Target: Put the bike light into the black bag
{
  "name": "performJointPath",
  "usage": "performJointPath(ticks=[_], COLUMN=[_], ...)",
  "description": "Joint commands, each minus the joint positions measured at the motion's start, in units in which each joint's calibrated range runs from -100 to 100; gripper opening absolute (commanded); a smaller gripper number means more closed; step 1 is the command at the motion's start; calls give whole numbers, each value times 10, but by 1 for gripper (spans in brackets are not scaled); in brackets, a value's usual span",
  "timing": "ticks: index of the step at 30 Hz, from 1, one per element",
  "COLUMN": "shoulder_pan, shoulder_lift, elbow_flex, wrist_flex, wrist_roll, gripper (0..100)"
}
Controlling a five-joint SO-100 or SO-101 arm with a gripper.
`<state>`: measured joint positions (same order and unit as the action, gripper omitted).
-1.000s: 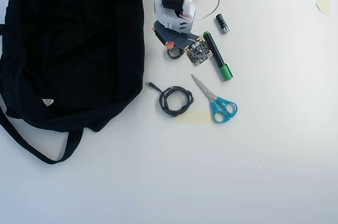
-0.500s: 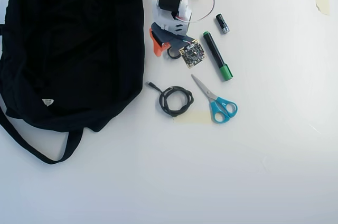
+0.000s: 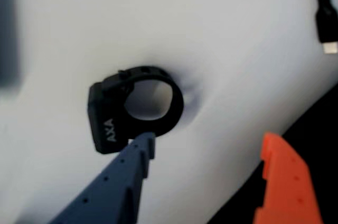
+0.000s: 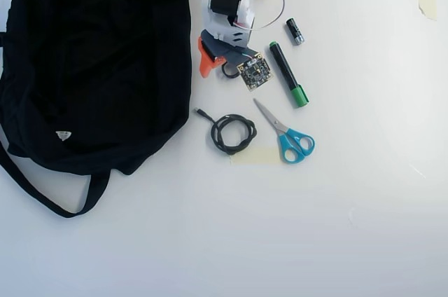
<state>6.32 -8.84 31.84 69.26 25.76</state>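
Since before: claw (image 3: pixel 206 142) wider, beside bike light (image 3: pixel 132 108).

bike light (image 3: pixel 134 110): on the table (image 4: pixel 280 227), touching one jaw's tip, outside the jaw gap in the wrist view
black bag (image 4: pixel 91 66): left of the jaws, overhead view
coiled cable (image 4: pixel 233 133): below the jaws
scissors (image 4: pixel 285 132): lower right
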Motion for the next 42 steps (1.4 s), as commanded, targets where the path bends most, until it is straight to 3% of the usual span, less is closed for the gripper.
performJointPath(ticks=[1, 10, 28, 31, 35, 42], shoulder_pan=[-12, -18, -22, -22, -25, -27], shoulder_lift=[-7, 51, 116, 116, 115, 103], elbow_flex=[-3, -5, -4, -4, -5, -7], wrist_flex=[-6, -67, -67, -66, -66, -65], wrist_roll=[-3, -3, 2, 3, 3, 3], gripper=[27, 27, 26, 19, 1, 2])
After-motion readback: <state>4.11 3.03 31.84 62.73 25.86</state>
